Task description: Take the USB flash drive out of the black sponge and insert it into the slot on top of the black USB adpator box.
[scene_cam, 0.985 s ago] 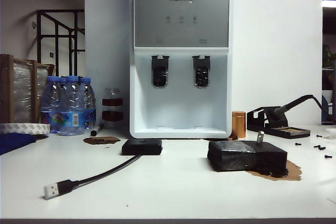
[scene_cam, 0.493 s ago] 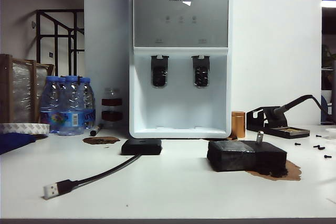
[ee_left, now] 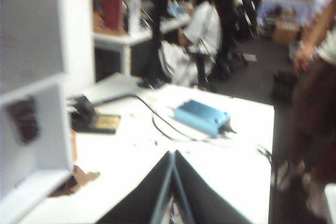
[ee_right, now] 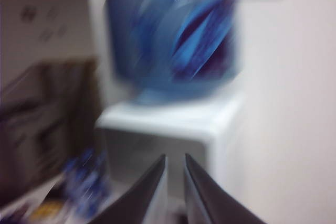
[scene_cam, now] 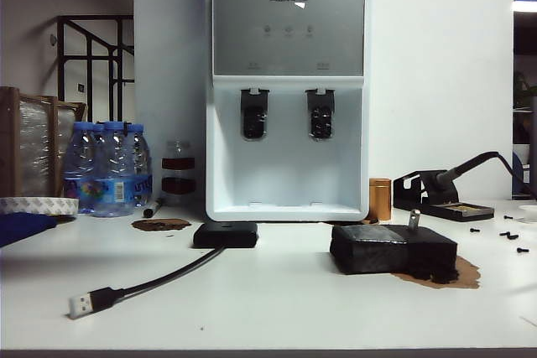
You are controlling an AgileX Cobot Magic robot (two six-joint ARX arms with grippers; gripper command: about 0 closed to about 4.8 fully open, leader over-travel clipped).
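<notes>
Foam, black and crumbly-edged, forms the black sponge [scene_cam: 393, 249] on the white worktop [scene_cam: 277, 299]; the tiny silver-grey USB flash drive [scene_cam: 414, 219] stands upright in its top. Well apart to its left lies the flat matte black USB adpator box [scene_cam: 226, 235]. Left gripper [ee_left: 172, 182] jaws meet, empty; right gripper [ee_right: 175, 182] jaws stand slightly apart, empty, before a blurred blue water bottle [ee_right: 173, 35]

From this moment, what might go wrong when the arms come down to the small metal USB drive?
1. The tiny silver-grey USB flash drive stands upright in the black sponge block; a gripper coming in off-centre may knock it over.
2. The black adaptor box's cable lies across the white table and may snag an arm.
3. The left gripper, jaws together, and the right gripper, slightly apart, are both high above the table; both wrist views are blurred.
</notes>
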